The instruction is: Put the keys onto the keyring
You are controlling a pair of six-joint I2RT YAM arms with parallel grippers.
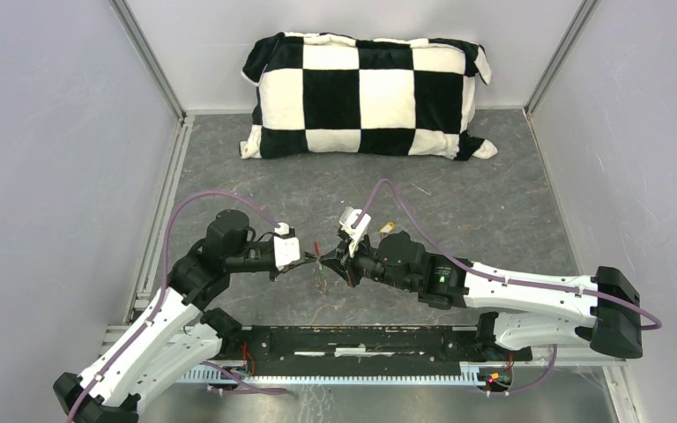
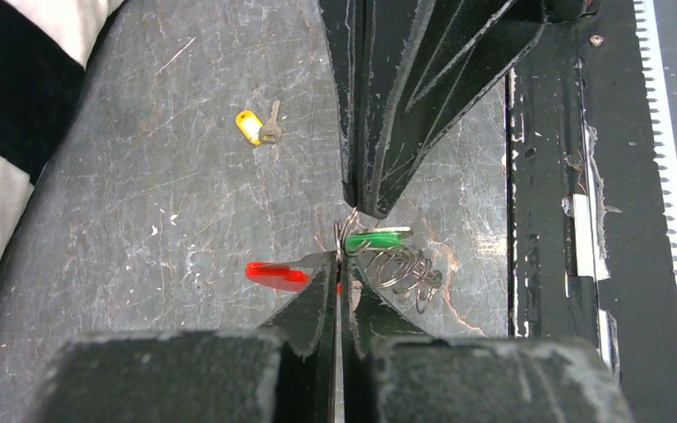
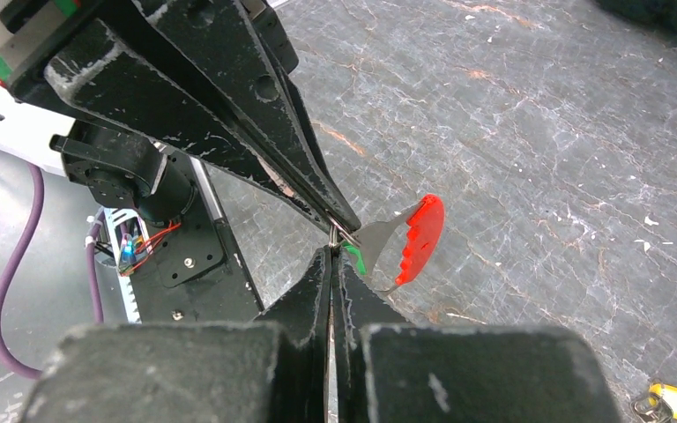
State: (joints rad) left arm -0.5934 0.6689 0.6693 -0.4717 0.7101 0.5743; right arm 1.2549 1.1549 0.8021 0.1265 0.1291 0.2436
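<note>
Above the scuffed grey tabletop [image 2: 185, 203], the left gripper [image 2: 337, 260] pinches the thin silver keyring [image 2: 401, 269], its coiled links and flat red tag [image 2: 275, 275] dangling, the right gripper [image 2: 361, 210] likewise clamped on its wire beside the green-headed key [image 2: 375, 240], while the yellow-headed key [image 2: 256, 126] lies flat, well apart.

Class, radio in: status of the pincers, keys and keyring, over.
Left pincer shut on keyring; right pincer shut, tip at it. Green key at the ring, yellow key lying apart. Nothing blocking.
</note>
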